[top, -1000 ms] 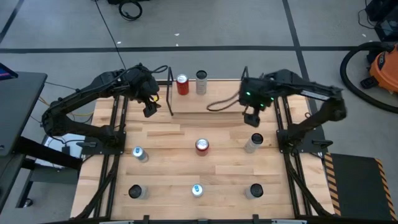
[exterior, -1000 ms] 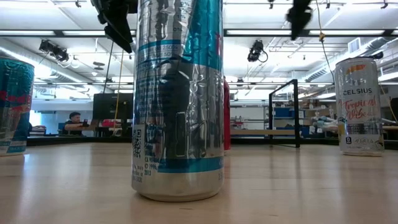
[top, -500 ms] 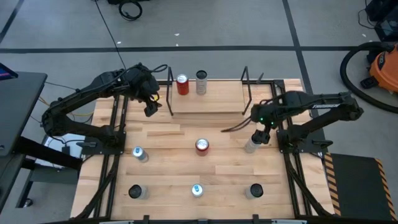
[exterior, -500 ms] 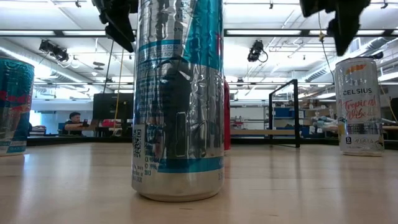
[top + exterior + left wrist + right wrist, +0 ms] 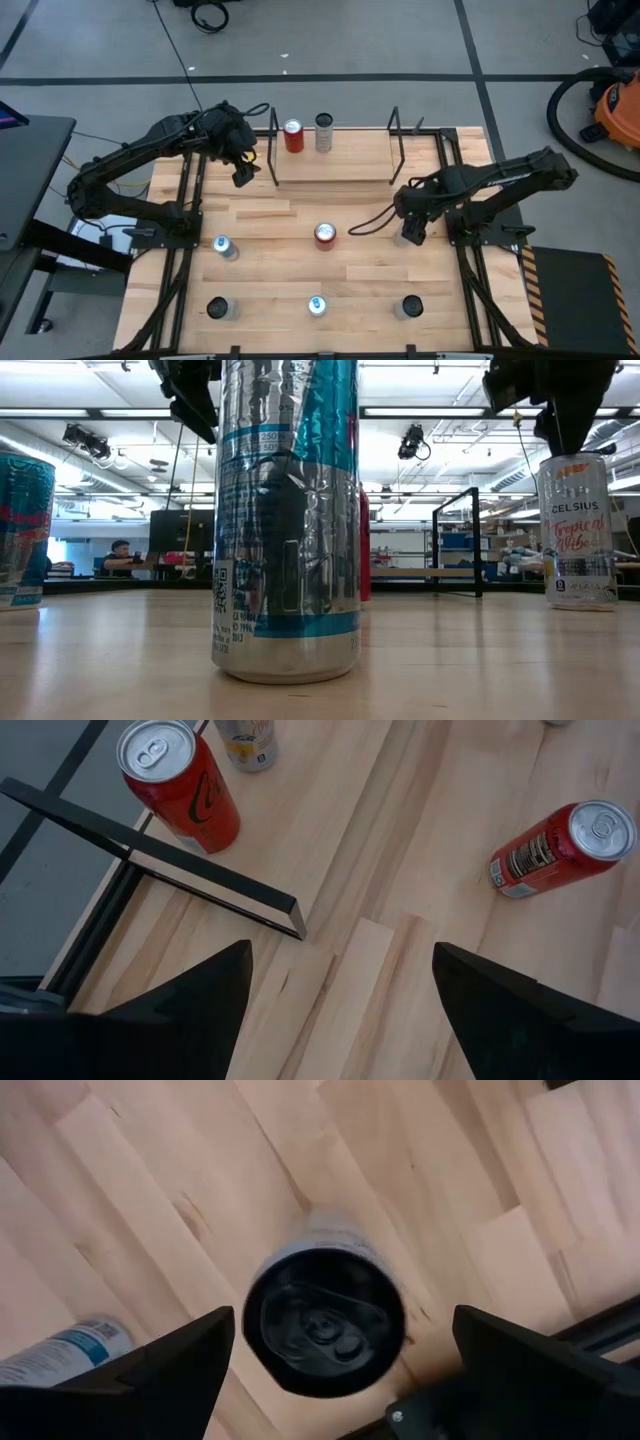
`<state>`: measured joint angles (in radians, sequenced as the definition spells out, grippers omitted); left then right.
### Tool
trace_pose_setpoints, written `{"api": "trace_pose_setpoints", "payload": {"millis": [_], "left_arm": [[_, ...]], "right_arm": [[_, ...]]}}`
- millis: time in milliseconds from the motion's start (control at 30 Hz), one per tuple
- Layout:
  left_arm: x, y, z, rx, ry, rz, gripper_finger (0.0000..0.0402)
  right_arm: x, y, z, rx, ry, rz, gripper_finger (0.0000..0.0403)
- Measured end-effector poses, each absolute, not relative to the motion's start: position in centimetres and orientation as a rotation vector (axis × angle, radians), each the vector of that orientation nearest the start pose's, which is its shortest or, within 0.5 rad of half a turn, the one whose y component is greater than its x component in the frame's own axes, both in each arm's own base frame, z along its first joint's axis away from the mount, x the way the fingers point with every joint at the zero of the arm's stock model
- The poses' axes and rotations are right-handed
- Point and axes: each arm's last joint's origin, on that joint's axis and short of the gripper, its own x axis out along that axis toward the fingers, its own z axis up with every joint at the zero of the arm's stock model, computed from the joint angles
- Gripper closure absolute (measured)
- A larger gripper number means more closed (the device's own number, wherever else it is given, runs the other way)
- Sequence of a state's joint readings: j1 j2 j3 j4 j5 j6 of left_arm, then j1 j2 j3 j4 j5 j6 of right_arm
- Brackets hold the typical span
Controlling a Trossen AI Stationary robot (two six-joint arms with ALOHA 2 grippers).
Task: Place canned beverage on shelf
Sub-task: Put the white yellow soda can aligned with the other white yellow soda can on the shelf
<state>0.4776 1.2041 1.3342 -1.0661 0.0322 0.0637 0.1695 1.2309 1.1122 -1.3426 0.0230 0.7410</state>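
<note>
- The right pincer point(image 5: 410, 232) hangs directly over a white can point(image 5: 577, 530) on the right side of the counter point(image 5: 300, 280), its fingers point(image 5: 160, 1365) spread wide on either side of the can's dark top point(image 5: 325, 1320), released and not touching it.
- In the low view that can stands upright on the wood, with the pincer point(image 5: 562, 420) just above its rim.
- The left pincer point(image 5: 242, 175) waits above the counter, just left of the shelf's left end, fingers point(image 5: 190, 995) apart and holding nothing.
- The shelf point(image 5: 330, 170) sits at the far edge of the counter; a red can point(image 5: 292, 135) and a silver can point(image 5: 323, 132) stand on it, near its left end.
- Another red can point(image 5: 325, 235) stands mid-counter, left of the right pincer.
- A can point(image 5: 222, 247) stands at the left, and three more point(image 5: 316, 306) line the near edge.
- A person point(image 5: 120, 555) sits far back in the room.
</note>
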Motion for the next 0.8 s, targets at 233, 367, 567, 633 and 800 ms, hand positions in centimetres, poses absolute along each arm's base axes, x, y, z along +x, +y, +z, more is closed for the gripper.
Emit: {"api": "trace_pose_setpoints", "payload": {"millis": [233,367,567,633,800], "left_arm": [[19.4,9.9,36.3,-0.180,0.924,0.383,0.0090],[19.4,9.9,36.3,-0.179,0.924,0.383,0.0090],[19.4,9.9,36.3,-0.179,0.924,0.383,0.0090],[19.4,9.9,36.3,-0.179,0.923,0.383,0.0090],[19.5,10.0,36.4,-0.176,0.914,0.384,0.0090]], "right_arm": [[20.3,3.7,27.3,0.417,1.490,-0.427,0.0020],[20.9,3.9,26.6,0.389,1.540,-0.377,0.0033],[21.4,4.0,26.3,0.381,1.560,-0.311,0.0092],[21.4,3.9,26.3,0.378,1.561,-0.302,0.0118],[21.5,3.5,26.3,0.377,1.557,-0.297,0.0140]]}}
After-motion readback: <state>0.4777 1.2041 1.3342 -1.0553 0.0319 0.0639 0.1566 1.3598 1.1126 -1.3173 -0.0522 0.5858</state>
